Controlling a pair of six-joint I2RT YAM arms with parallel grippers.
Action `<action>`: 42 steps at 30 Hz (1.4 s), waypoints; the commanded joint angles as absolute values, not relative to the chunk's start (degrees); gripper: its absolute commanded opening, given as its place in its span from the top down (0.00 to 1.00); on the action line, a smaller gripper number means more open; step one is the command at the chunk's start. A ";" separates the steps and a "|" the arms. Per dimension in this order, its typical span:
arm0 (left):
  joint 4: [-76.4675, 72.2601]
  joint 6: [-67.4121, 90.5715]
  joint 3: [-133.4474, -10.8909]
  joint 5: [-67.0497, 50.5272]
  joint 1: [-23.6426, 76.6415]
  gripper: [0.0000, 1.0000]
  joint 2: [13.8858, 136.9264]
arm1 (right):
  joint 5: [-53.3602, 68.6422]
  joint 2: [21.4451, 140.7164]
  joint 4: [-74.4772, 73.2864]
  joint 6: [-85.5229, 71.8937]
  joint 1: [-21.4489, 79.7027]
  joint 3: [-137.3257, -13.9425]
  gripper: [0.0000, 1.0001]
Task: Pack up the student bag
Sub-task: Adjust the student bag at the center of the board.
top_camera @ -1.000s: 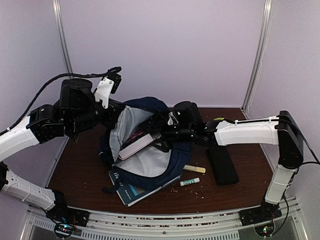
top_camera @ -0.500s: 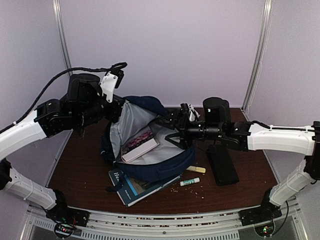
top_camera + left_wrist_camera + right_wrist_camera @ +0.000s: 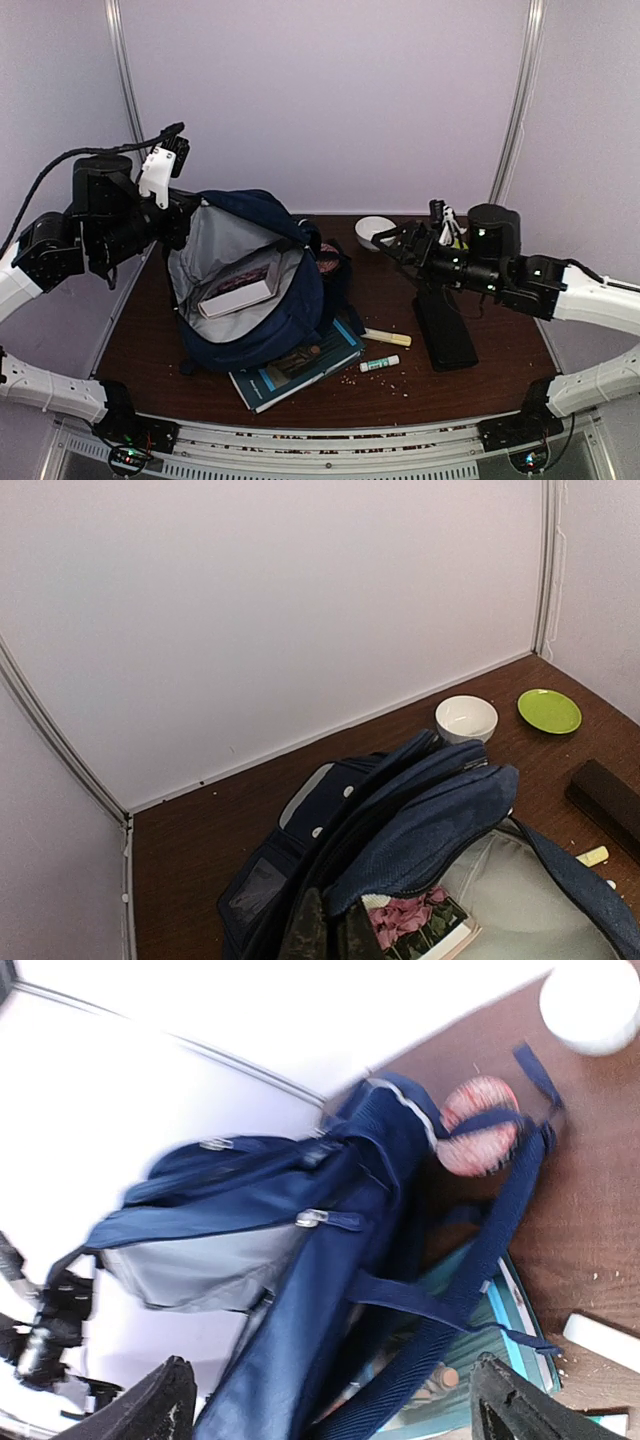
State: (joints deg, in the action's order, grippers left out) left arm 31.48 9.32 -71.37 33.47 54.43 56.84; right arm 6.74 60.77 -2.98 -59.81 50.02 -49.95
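The navy student bag (image 3: 265,310) stands open at the left middle, grey lining showing, with a pink-covered book (image 3: 240,290) inside. My left gripper (image 3: 188,213) is shut on the bag's upper rim and holds it up; in the left wrist view its fingertips (image 3: 312,928) pinch the blue fabric (image 3: 430,830) above the book (image 3: 410,920). My right gripper (image 3: 396,240) is open and empty, apart from the bag on its right. In the right wrist view its fingers (image 3: 165,1400) stand wide apart, facing the bag's side and straps (image 3: 330,1260).
A teal book (image 3: 300,365) lies under the bag's front. A glue stick (image 3: 380,364), a yellow stick (image 3: 388,338) and a flat black case (image 3: 445,325) lie to the right. A white bowl (image 3: 375,232) and a green plate (image 3: 549,710) sit at the back. A reddish round thing (image 3: 480,1125) lies by the bag.
My right gripper has left the bag's opening and drawn back to the right, open. My left gripper has pulled the bag leftward and more upright.
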 commanded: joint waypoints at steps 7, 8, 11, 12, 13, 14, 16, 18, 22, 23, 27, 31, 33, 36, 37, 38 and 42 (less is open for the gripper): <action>25.47 9.27 -69.05 35.07 54.05 1.00 55.03 | 11.29 82.41 3.16 -63.26 54.32 -58.88 0.02; 25.46 9.11 -68.84 35.01 54.05 1.00 54.88 | 11.63 84.46 3.05 -63.29 54.62 -60.60 0.03; 25.48 8.97 -68.11 34.81 54.05 1.00 54.07 | 12.16 89.94 1.32 -62.89 54.79 -65.49 0.08; 25.49 8.97 -67.92 34.96 54.10 1.00 53.71 | 12.51 91.59 1.35 -62.78 54.79 -66.86 0.11; 25.49 8.84 -67.77 34.94 54.06 1.00 53.36 | 13.18 93.30 1.23 -62.64 54.79 -68.56 0.13; 25.55 8.73 -67.69 35.14 54.05 1.00 53.01 | 13.84 94.87 0.78 -62.24 54.76 -70.58 0.17; 26.09 8.55 -67.68 35.70 54.05 1.00 52.03 | 15.07 97.87 -0.50 -61.05 54.78 -74.59 0.29; 26.77 8.49 -67.74 36.46 54.05 1.00 51.01 | 15.49 100.44 -1.90 -59.73 54.69 -78.41 0.43; 29.20 8.74 -68.29 37.70 54.13 1.00 48.90 | 15.75 103.85 -4.30 -58.65 54.67 -84.15 0.65; 29.80 8.91 -68.43 37.97 54.14 1.00 48.36 | 16.08 104.73 -4.66 -58.51 54.75 -85.47 0.71; 31.70 9.47 -68.71 39.44 54.18 1.00 46.49 | 17.62 108.27 -6.52 -57.47 54.67 -92.07 0.88; 33.00 10.07 -69.26 41.25 54.27 1.00 44.68 | 20.83 113.59 -9.65 -56.41 54.72 -100.39 0.89; 33.71 10.20 -69.65 42.76 54.49 1.00 43.99 | 22.66 116.36 -10.88 -56.09 54.72 -104.80 0.89; 35.04 10.22 -70.26 46.26 54.90 1.00 43.37 | 25.08 121.19 -12.43 -55.73 54.67 -111.46 0.89; 35.41 10.20 -70.37 47.50 55.05 1.00 43.21 | 25.69 122.66 -12.94 -55.68 54.67 -113.79 0.89; 35.56 10.13 -70.29 48.50 55.10 1.00 42.95 | 26.28 123.90 -13.31 -55.72 54.67 -115.74 0.89; 35.11 9.69 -69.02 51.93 55.11 1.00 42.73 | 27.44 125.99 -13.46 -56.08 54.15 -117.38 0.86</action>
State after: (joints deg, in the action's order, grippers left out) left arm 42.02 9.39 -66.96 45.54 54.74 44.18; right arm 25.02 124.68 -12.69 -56.75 54.65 -115.63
